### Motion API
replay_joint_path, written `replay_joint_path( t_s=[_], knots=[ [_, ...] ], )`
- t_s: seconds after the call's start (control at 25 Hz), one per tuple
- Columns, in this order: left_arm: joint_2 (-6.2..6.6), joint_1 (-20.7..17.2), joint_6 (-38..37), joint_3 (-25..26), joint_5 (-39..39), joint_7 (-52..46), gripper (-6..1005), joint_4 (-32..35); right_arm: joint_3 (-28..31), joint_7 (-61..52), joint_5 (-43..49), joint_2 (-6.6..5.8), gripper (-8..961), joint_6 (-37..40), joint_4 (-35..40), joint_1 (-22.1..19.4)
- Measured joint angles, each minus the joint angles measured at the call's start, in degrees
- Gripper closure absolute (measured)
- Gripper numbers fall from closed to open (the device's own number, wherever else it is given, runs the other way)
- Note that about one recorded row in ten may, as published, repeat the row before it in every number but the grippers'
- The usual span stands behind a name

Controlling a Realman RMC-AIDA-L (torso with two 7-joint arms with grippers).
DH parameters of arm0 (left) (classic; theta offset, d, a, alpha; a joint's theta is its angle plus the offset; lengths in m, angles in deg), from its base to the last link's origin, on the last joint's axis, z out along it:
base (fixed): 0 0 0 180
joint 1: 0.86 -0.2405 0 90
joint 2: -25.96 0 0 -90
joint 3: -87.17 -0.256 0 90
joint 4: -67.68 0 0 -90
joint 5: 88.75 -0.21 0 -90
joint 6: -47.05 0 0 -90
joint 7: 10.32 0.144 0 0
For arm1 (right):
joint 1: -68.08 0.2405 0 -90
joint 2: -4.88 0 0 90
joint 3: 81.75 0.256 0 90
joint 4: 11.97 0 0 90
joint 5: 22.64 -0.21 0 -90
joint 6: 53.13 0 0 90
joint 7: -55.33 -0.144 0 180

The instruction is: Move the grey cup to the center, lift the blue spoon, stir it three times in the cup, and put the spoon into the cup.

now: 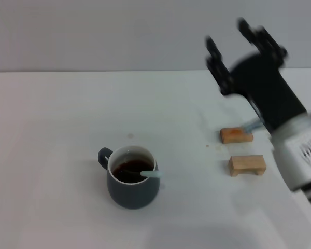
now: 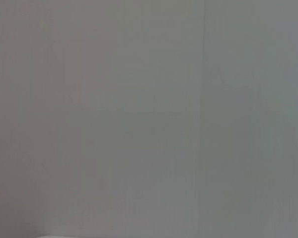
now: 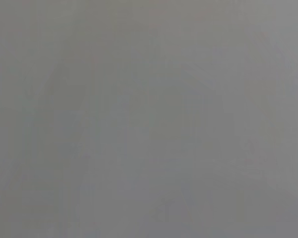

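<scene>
The grey cup (image 1: 132,184) stands upright on the white table (image 1: 52,155) near the middle front, handle to the left, with dark brown liquid inside. The blue spoon (image 1: 149,174) rests in the cup, its pale blue handle end leaning over the right rim. My right gripper (image 1: 237,42) is raised high at the back right, well away from the cup, fingers spread and empty. My left gripper is out of view. Both wrist views show only plain grey.
Two small wooden blocks lie on the table to the right of the cup, one (image 1: 236,135) farther back and one (image 1: 247,165) nearer, both below my right arm.
</scene>
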Motion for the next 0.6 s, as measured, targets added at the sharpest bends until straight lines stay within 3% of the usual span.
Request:
replay_joint_path(
  t_s=[0.32,0.44,0.6],
  knots=[
    [0.00,0.34,-0.21,0.77,0.08,-0.12,140,-0.20,-9.10,0.27,-15.53,-0.02,293,22.81,16.47,-2.25],
    [-0.04,0.34,-0.58,1.05,0.10,-0.13,140,-0.33,-11.99,0.31,-19.56,-0.09,203,27.58,18.77,-2.75],
    [-0.16,0.37,-0.85,1.43,0.10,-0.14,140,-0.45,-13.33,0.34,-24.66,-0.05,203,29.36,20.17,-3.19]
  ],
)
